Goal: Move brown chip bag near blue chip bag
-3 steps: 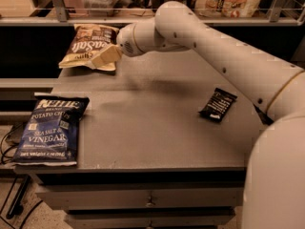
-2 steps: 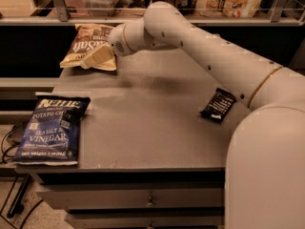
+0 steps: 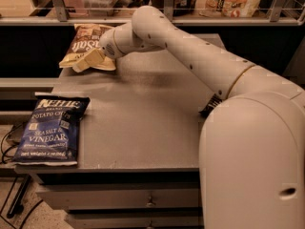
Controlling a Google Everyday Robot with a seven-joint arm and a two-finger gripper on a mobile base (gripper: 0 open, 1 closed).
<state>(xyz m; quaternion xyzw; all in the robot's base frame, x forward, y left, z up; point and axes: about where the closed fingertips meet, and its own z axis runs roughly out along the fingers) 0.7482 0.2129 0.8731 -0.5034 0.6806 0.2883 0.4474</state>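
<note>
A robot's smooth, off-white arm (image 3: 190, 51) reaches across a matte grey table (image 3: 143, 123) to the far left corner, where its tan gripper (image 3: 88, 60) rests at the lower tan edge of the brown chip bag (image 3: 85, 38). The gripper is not clamped on the bag, but whether it is open cannot be told. The bag is crinkled and glossy, dark brown above and yellowish below, with large white "Salt" lettering showing, and it lies at the back of the tabletop just below a metal-railed shelf (image 3: 190, 19). The blue chip bag (image 3: 50, 130) lies flat at the near left corner, well apart from the brown one. It is a dark-blue rectangle with white "Kettle", "Potato Chips" and "Vinegar" print. A small black wrapper (image 3: 209, 106) peeks out from behind the robot's rounded white body (image 3: 252, 166), which fills the lower right. Beneath the tabletop sit shut grey drawers (image 3: 119, 199) with small metal pulls, their contents hidden. The shelf behind holds boxes and packets too blurred to name. Dark cables (image 3: 8, 144) trail on the floor at left.
</note>
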